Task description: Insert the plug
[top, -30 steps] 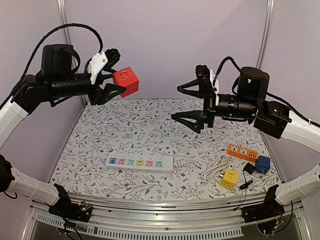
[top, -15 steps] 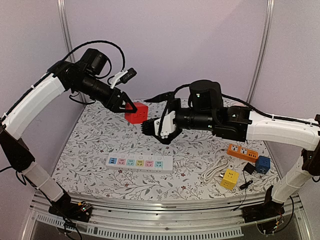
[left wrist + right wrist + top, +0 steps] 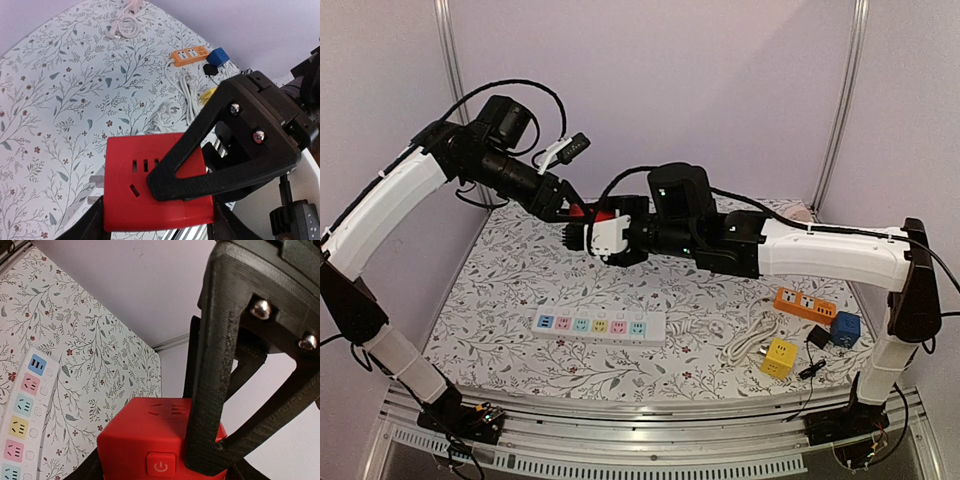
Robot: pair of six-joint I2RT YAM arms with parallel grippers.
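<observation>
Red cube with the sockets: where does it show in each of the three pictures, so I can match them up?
Top external: red cube, upper middle, mostly hidden.
Left wrist: bottom centre, socket slots showing.
Right wrist: bottom centre, power button showing.
Shared landmark: the flowered table cover, in all three.

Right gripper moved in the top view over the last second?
Yes. The right gripper swung left, from right of the white power strip to level with its middle, meeting the red socket cube in the left gripper.
</observation>
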